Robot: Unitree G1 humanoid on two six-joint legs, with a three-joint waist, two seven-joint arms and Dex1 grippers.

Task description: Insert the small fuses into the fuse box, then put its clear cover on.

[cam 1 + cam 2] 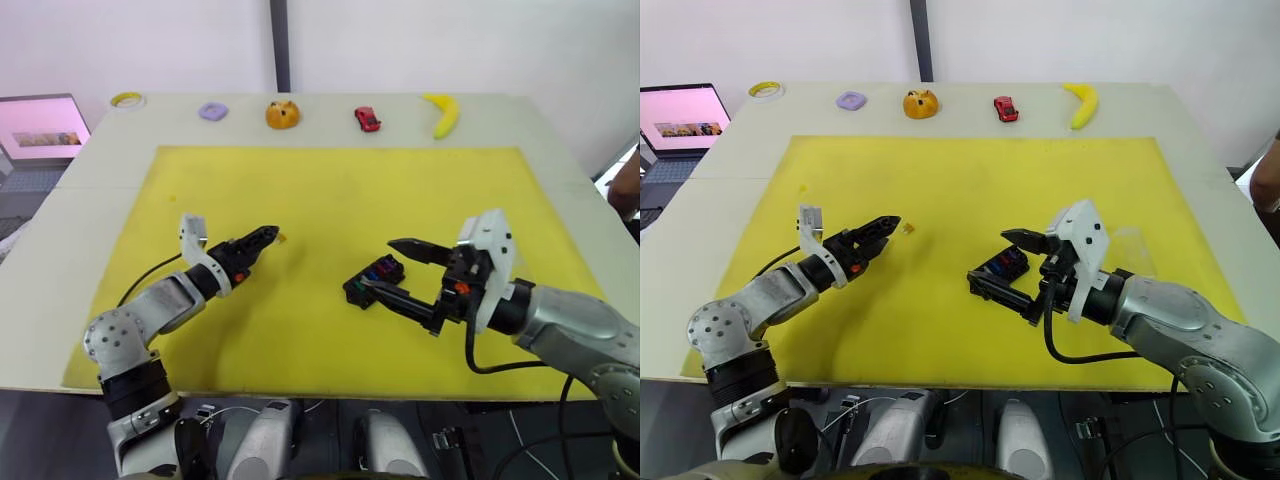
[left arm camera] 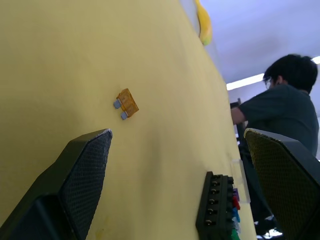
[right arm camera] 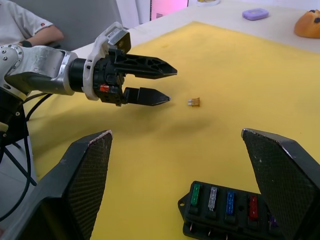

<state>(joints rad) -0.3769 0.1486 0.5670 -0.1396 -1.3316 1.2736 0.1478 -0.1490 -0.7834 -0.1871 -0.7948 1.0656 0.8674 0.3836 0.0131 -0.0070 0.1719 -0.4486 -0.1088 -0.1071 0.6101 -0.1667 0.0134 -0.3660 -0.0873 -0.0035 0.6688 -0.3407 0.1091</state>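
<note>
The black fuse box (image 1: 377, 279) lies on the yellow mat, with green, grey, blue and red fuses (image 3: 230, 201) seated in one row. My right gripper (image 1: 380, 264) hangs open well above it, pointing nearly level. One loose amber fuse (image 1: 283, 237) lies flat on the mat to the left. My left gripper (image 1: 266, 241) is open and empty, its tips just short of that fuse. A faint clear cover (image 1: 1128, 238) seems to lie on the mat right of my right arm.
Along the table's far edge sit a tape roll (image 1: 127, 99), a purple piece (image 1: 213, 111), an orange toy (image 1: 282, 114), a red toy car (image 1: 367, 119) and a banana (image 1: 441, 113). A laptop (image 1: 40, 125) stands far left. A person (image 2: 280, 100) sits beyond the table's right side.
</note>
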